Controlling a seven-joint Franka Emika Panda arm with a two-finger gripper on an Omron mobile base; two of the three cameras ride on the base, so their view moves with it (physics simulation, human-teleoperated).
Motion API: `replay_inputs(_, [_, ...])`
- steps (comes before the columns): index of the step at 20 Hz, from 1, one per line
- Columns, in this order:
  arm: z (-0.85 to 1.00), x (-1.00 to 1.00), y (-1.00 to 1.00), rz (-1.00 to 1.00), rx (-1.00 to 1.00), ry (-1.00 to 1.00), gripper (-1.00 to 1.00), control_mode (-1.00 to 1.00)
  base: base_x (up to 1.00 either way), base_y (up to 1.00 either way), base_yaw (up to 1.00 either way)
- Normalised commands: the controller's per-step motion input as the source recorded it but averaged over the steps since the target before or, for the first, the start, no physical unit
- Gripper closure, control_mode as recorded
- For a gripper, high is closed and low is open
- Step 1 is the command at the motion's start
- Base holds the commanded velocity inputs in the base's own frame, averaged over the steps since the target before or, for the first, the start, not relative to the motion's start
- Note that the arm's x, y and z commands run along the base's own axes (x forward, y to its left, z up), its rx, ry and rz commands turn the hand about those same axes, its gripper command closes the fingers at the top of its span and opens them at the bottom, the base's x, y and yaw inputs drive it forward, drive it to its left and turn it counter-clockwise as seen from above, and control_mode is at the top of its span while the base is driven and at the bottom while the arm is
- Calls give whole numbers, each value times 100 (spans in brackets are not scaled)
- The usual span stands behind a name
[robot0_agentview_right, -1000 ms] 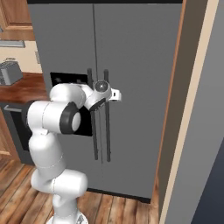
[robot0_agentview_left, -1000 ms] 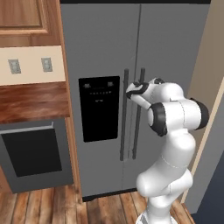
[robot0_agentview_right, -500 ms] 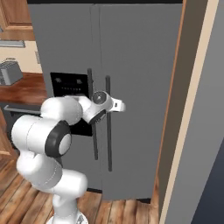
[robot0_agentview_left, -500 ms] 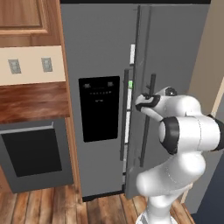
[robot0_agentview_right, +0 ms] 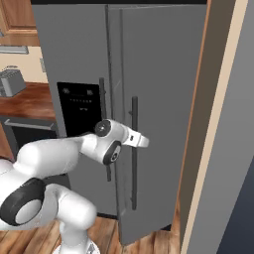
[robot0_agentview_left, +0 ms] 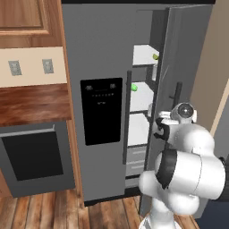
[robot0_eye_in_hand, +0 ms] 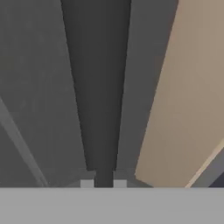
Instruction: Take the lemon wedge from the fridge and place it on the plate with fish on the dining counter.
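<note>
Fridge: tall, grey, two doors; left door with black dispenser panel closed, right door swung partly open.
Interior: white shelves visible through the gap; a small yellow-green piece, judged the lemon wedge, at the right edge of the upper shelf; a brighter green round fruit on the shelf below.
Gripper: at the long dark handle of the right door; in the hand view the two tips stand close on either side of the dark handle, judged pinching it.
Arm: folded low in front of the fridge, elbow toward the base.
Plate with fish, dining counter: no position to report from these views.
Done: door opened far enough to expose the shelves.
Left: widen the door if needed, release the handle, reach to the upper shelf, grasp the wedge, drive to the dining counter, set the wedge on the plate.
Progress: early; wedge untouched.
Caution: narrow gap between door edge and shelves; wedge tiny, easily knocked.
</note>
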Motion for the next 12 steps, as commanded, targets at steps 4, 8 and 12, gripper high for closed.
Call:
replay_inputs(4, [97, -88, -10, -16, 0, -9, -100, -100, 0, 0, 0])
replay_inputs(8, [100, -91, -3, -10, 0, -16, -100, -100, 0, 0, 0])
replay_inputs(12, [100, -98, 0, -3, 1, -3, -100, -100, 0, 0, 0])
